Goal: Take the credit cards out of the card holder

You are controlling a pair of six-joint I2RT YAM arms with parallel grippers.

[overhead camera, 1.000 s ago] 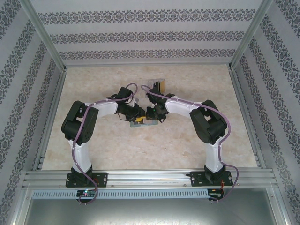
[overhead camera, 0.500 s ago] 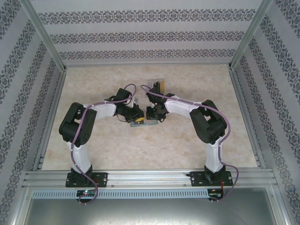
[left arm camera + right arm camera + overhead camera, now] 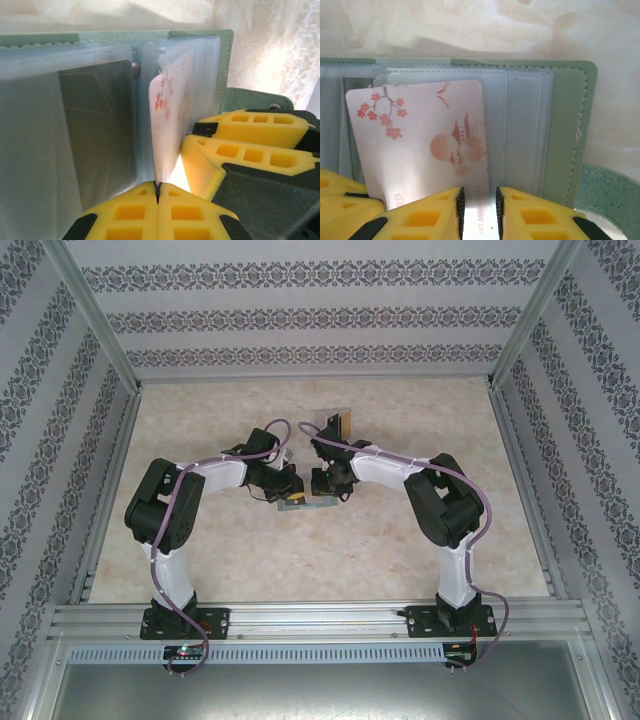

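You are pinching the card's (image 3: 167, 115) bottom edge in the closed left end effector (image 3: 157, 195); its long axis is running up-frame into the wallet (image 3: 227, 65), with the right end effector (image 3: 479, 202) narrow alongside.

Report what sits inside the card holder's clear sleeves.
A tilted pale blossom card, and beside it a dark card. Frosted plastic blurs the dark card's face; anything behind either card is covered.
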